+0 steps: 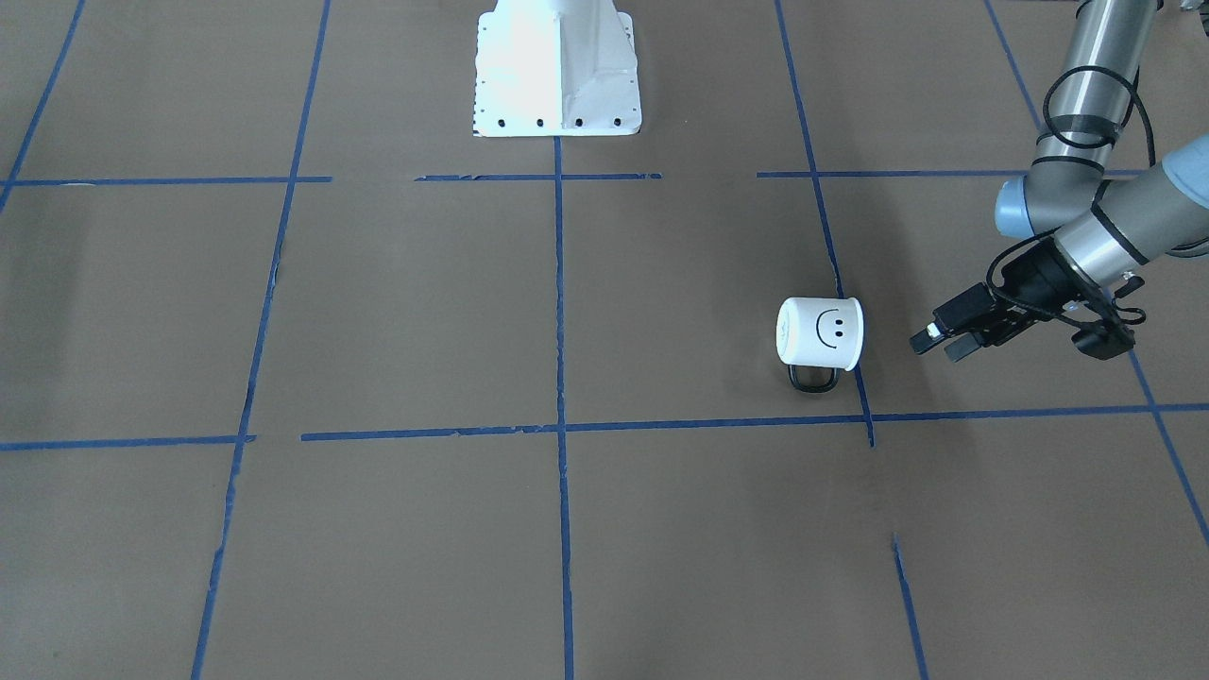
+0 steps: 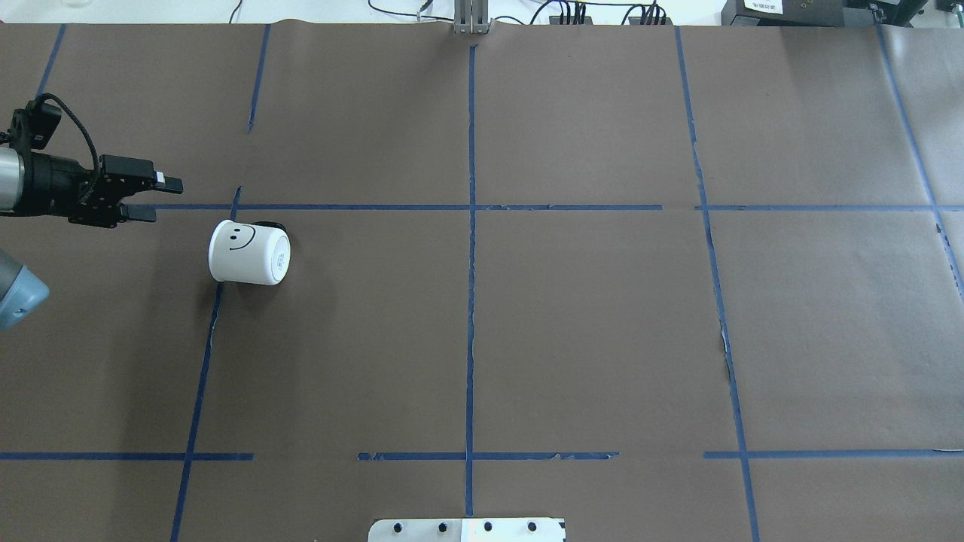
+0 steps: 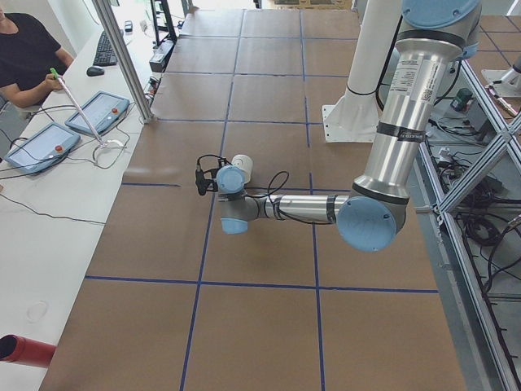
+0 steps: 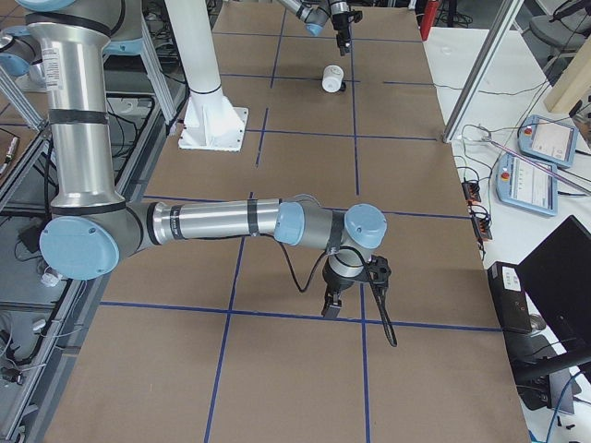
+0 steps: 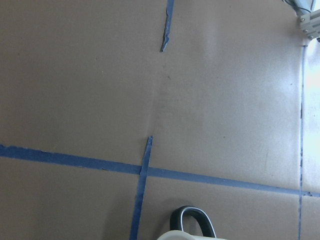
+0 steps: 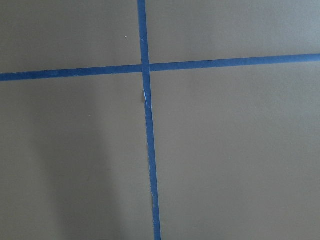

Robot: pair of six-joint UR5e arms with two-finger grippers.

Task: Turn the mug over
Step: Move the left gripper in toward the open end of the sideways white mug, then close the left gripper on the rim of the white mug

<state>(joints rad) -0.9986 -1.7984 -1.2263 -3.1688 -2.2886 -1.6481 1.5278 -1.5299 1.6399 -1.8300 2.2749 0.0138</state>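
The overhead view looks forward and down on the table (image 2: 587,324) from behind the robot; the front-facing view faces it from opposite, steeply down. Both share the white base (image 2: 467,529), the left gripper (image 2: 162,199) and the mug (image 2: 248,252) ahead of its fingertips. The side views look along the table from either end, farther off. The left wrist camera sits close over the table, catching the mug's handle (image 5: 192,222) near the hand; the right one, higher up, sees a blue tape cross (image 6: 145,66).
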